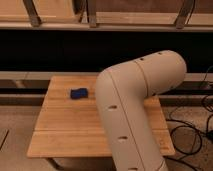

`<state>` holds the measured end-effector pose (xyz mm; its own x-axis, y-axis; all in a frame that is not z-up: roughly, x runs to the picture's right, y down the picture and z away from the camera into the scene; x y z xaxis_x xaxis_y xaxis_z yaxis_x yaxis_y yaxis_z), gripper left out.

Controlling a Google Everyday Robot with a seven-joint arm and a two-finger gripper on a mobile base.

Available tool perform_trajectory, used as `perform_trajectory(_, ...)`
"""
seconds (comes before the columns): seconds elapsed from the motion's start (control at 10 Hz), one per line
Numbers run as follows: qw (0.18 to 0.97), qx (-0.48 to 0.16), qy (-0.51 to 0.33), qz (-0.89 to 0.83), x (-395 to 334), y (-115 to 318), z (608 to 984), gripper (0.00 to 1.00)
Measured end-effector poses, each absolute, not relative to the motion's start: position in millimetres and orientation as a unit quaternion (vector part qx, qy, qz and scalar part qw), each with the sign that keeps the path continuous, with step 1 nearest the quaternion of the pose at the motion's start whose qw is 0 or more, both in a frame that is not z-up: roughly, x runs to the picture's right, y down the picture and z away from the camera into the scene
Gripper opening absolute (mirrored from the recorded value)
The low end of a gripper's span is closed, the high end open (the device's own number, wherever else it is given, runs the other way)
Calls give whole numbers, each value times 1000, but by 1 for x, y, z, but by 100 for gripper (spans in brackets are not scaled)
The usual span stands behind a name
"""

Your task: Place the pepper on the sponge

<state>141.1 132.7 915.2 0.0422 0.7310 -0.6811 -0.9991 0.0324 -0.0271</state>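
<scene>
Cannot see the gripper anywhere in the camera view, so cannot tell its opening or any hold on anything. See only the cream-coloured arm (135, 100), bent at a big rounded elbow, rising from the lower edge, filling the middle and right of the view and covering the right part of the wooden table (65, 130). Find the sponge (78, 93), small, dark blue and flat, lying on the table's far left part near the back edge, just left of the arm with a strip of bare wood showing between. Note a speckled floor (15, 125) left of the table and a pale ledge (25, 76) behind it.
</scene>
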Motion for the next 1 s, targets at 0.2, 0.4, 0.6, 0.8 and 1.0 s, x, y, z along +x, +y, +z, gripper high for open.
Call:
perform_trajectory(0.2,675,-261,243,646,138,120,911,0)
perform_trajectory(0.4,691,-254,209,644,120,94,896,0)
perform_trajectory(0.6,723,-245,167,624,91,69,866,0)
perform_trajectory(0.8,757,-235,125,596,58,51,830,0)
perform_trajectory(1.0,783,-220,96,573,38,36,806,0)
